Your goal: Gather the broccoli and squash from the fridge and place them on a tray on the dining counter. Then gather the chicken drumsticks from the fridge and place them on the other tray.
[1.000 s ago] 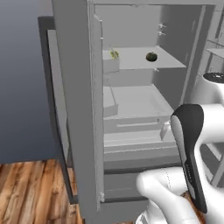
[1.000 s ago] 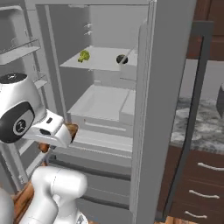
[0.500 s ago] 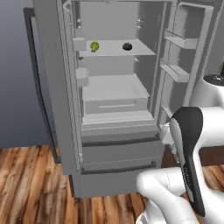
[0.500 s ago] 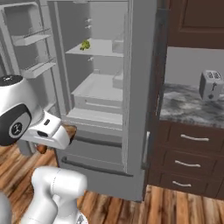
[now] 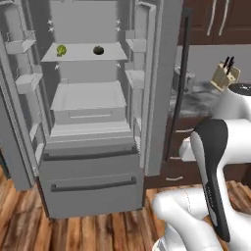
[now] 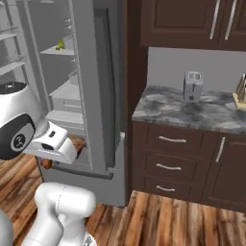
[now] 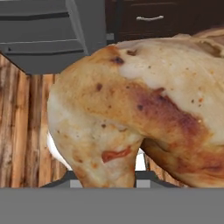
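The fridge (image 5: 90,166) stands open, both doors swung wide. On its upper shelf lie the lumpy green broccoli (image 5: 61,49) and a small dark round squash (image 5: 98,49); the broccoli (image 6: 60,44) also shows in the right base view. My gripper (image 6: 78,144) hangs low in front of the fridge, shut on a tan, brown-mottled chicken drumstick (image 7: 131,105), which hides the fingertips in the hand view. The drumstick (image 6: 77,142) pokes out past the white hand. Both trays and the dining counter are out of view.
The open right fridge door (image 6: 96,86) stands close beside my hand. Right of it is a dark brown cabinet with drawers (image 6: 170,139) under a marbled top holding a toaster (image 6: 192,86) and a knife block (image 5: 224,74). Wooden floor (image 6: 158,216) lies below.
The whole picture has slid left: the base has turned right, away from the fridge, bringing the cabinet and toaster into view. The gripper stays shut on the drumstick.
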Controlling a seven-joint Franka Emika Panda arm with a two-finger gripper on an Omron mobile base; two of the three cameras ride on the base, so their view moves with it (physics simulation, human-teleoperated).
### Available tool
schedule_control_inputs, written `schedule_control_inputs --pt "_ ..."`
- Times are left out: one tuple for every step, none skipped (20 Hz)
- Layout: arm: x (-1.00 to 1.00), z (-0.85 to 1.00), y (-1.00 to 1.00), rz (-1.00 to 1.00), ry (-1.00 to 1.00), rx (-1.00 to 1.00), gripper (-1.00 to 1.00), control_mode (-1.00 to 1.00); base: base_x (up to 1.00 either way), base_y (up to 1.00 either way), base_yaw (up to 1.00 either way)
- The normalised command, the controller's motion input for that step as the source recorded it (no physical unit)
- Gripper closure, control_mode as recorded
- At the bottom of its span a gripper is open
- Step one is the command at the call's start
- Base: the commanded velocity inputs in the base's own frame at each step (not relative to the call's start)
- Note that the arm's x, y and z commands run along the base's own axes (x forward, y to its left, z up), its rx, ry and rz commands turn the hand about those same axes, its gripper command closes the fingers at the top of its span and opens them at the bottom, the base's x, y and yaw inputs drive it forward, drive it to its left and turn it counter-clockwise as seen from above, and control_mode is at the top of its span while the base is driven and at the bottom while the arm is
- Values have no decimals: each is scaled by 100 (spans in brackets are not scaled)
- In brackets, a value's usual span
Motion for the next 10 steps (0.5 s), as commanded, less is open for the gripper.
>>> schedule_control_inputs --pt "0 0 0 0 0 0 100 100 -29 -97 0" --pt "0 0 0 0 0 0 100 100 -32 -100 0" --pt "0 0 0 0 0 0 100 100 -33 -100 -2" --pt "0 0 0 0 0 0 100 100 -35 -100 -4" --pt "0 0 0 0 0 0 100 100 -33 -100 -8" --pt "0 0 0 0 0 0 100 100 -31 -100 -12" --pt "0 0 0 0 0 0 100 100 -20 -98 -17" --pt "0 0 0 0 0 0 100 100 -17 -97 -21" --pt "0 0 0 0 0 0 100 100 -20 -96 -22" --pt "0 0 0 0 0 0 100 100 -27 -96 -21"
